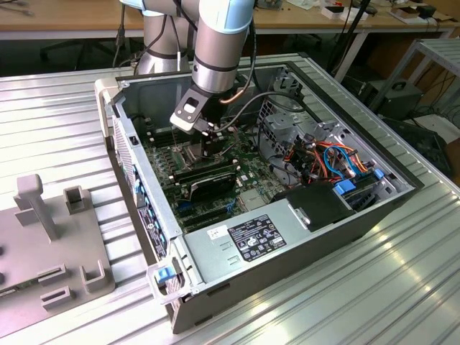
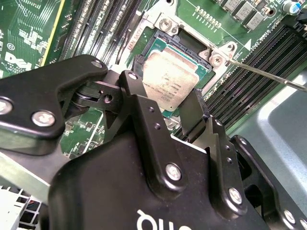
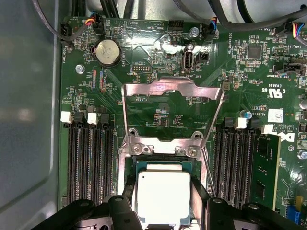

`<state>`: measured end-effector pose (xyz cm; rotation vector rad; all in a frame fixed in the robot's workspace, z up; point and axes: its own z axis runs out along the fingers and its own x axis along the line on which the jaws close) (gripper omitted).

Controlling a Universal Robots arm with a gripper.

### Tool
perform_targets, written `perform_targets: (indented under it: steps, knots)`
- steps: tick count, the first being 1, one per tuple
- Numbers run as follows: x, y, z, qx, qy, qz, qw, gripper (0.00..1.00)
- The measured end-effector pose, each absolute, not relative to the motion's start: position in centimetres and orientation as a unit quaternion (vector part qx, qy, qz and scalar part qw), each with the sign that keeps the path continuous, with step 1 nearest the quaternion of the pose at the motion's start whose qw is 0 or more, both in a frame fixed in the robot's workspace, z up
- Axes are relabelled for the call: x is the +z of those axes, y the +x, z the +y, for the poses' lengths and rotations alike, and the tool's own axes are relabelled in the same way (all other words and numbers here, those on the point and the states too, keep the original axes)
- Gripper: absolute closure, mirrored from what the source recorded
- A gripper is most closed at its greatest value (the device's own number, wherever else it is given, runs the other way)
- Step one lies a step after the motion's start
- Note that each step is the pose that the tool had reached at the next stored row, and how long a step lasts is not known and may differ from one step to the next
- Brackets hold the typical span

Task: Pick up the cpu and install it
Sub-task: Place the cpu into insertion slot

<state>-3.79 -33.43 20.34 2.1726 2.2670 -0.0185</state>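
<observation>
The cpu (image 3: 163, 196) is a flat square chip with a dull grey top, lying level over the motherboard's square socket (image 3: 162, 164). My gripper (image 3: 163, 191) reaches down into the open computer case (image 1: 167, 237), one black finger (image 3: 130, 191) on each side of the chip. The fingers press against two opposite edges, so the gripper is shut on the cpu (image 2: 168, 79). In the second wrist view the gripper (image 2: 165, 86) hides the chip's near edge. The hinged metal socket frame (image 3: 172, 91) stands swung open behind the socket. In the exterior view my gripper (image 1: 213, 149) hangs low over the board.
Black memory slots (image 3: 91, 160) flank the socket on both sides. A thin metal lever (image 2: 261, 73) sticks out beside the socket. A grey power supply (image 1: 251, 237), cable bundles (image 1: 323, 158) and the case walls surround the board. A grey fixture plate (image 1: 50, 237) lies on the table at the exterior view's left.
</observation>
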Motion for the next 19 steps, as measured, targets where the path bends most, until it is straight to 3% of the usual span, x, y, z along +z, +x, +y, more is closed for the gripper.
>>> perform_targets:
  steps: [19]
  knots:
    - [19.96, -3.81, -33.34, -0.006, 0.693, 0.721, 0.001, 0.45]
